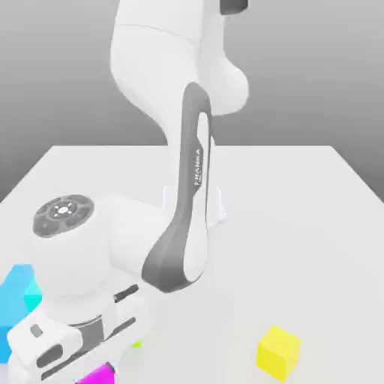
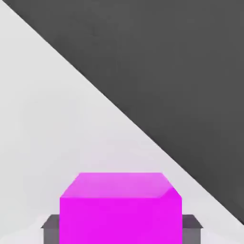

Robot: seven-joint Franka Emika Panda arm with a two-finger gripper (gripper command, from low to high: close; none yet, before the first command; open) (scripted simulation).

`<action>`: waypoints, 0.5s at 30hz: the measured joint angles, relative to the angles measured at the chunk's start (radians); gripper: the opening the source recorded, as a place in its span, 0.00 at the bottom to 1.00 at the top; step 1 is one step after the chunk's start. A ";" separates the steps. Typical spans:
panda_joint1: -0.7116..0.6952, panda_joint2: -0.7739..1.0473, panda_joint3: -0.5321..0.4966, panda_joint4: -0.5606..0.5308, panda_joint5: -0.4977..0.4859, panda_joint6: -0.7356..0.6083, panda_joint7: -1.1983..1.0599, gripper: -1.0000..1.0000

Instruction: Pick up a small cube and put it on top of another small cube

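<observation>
Nearest the hand camera, the magenta cube (image 2: 121, 207) sat squarely between the gripper's (image 2: 121, 228) dark fingers (image 2: 49, 228), one showing at each side of it — the jaws were clamped on the cube. In the exterior view the hand was low at the front of the white table (image 1: 300, 225), with a sliver of magenta under it at the frame's lower edge, so the cube looked to be at or just above the tabletop. Just behind the hand a trace of lime-green cube (image 1: 137, 344) peeked out; a cyan block (image 1: 19, 296) stood close on the exterior view's left, and the yellow cube (image 1: 278, 351) lay well apart on the right. The risk seemed to be crowding — a lift with any sideways drift could knock the green or cyan neighbours, shifting whichever cube was meant as the base. A shallow grip could also let the cube slip.
</observation>
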 joint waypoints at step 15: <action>-0.040 -0.389 -0.108 -0.111 -0.233 -0.279 -0.382 0.00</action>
